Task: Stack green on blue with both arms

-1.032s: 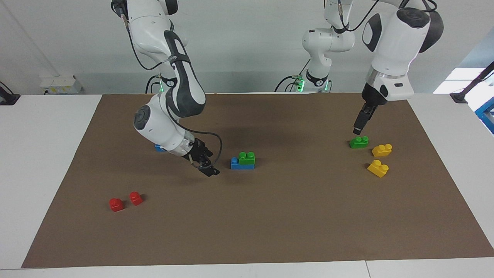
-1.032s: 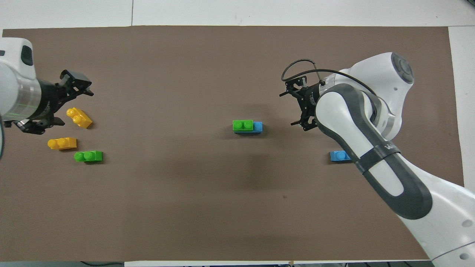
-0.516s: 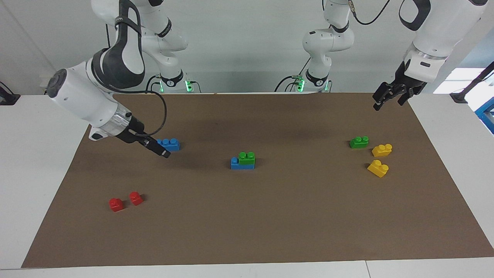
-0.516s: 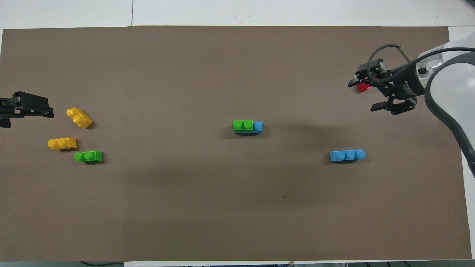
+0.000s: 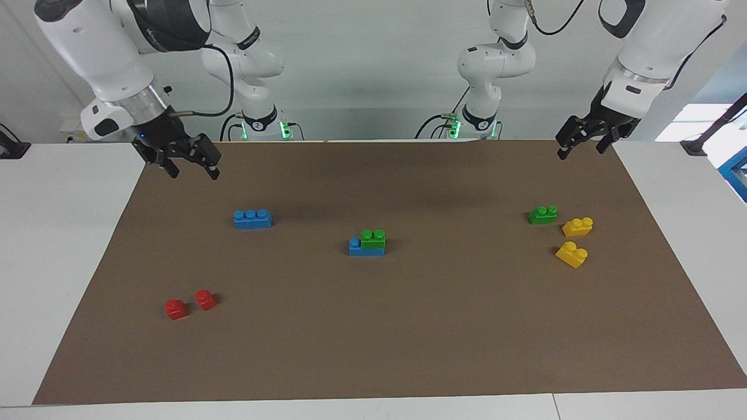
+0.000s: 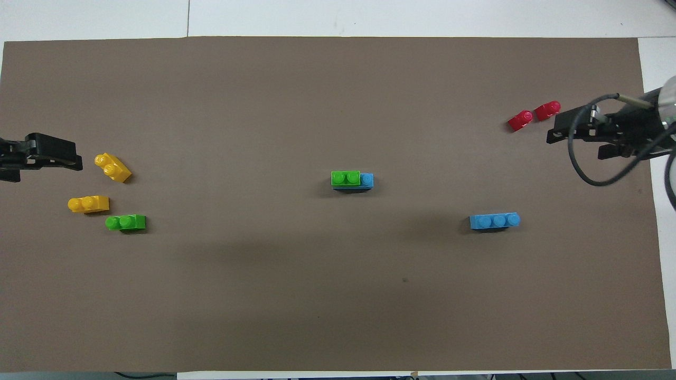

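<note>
A green brick [image 5: 372,238] sat pressed onto a blue brick [image 5: 365,248] at mid-bench, covering two studs and leaving one bare. The right hand [image 5: 185,161] and left hand [image 5: 580,137], each empty with fingers apart, hung near the middles of the mat's two side edges. The risk from here looked slight: the offset green brick, if only lightly seated, could lift off at a nudge.
</note>
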Available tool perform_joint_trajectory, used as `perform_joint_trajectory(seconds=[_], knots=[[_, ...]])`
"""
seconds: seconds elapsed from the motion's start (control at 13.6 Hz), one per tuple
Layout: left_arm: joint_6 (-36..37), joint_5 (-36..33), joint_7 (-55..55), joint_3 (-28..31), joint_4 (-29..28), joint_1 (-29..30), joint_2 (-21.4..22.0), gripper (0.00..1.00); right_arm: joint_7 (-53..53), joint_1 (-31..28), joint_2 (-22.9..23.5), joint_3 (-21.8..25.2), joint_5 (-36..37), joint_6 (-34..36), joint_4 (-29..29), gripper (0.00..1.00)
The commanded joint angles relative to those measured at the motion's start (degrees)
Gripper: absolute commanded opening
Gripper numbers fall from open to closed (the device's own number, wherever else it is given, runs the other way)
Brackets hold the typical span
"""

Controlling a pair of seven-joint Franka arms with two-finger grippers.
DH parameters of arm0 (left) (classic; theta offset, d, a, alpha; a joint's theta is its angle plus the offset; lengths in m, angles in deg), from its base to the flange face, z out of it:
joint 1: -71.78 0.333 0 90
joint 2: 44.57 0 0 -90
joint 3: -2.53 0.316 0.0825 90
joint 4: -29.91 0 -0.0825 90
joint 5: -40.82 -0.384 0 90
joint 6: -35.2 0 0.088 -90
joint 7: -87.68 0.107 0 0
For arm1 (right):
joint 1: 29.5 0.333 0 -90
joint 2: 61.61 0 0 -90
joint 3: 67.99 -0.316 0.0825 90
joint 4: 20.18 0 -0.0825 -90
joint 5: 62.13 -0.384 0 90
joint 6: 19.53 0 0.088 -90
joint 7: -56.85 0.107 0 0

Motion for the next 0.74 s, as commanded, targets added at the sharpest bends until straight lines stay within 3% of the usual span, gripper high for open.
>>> perform_joint_trajectory(seconds=[0.0,0.22,0.66], knots=[[4.16,0.63,0.84,1.07,0.59,-1.09,1.08,1.0,-2.51,-0.42,-2.66,-0.24,1.87,3.2,0.92,1.0],[6.54,0.54,0.84,0.9,0.59,-1.09,1.34,1.0,-2.34,-0.16,-3.01,-0.41,7.57,2.95,1.79,1.0],[6.1,0.89,0.76,0.72,0.59,-1.0,1.34,1.0,0.03,-0.24,-3.19,-0.41,7.94,1.19,5.22,1.0]])
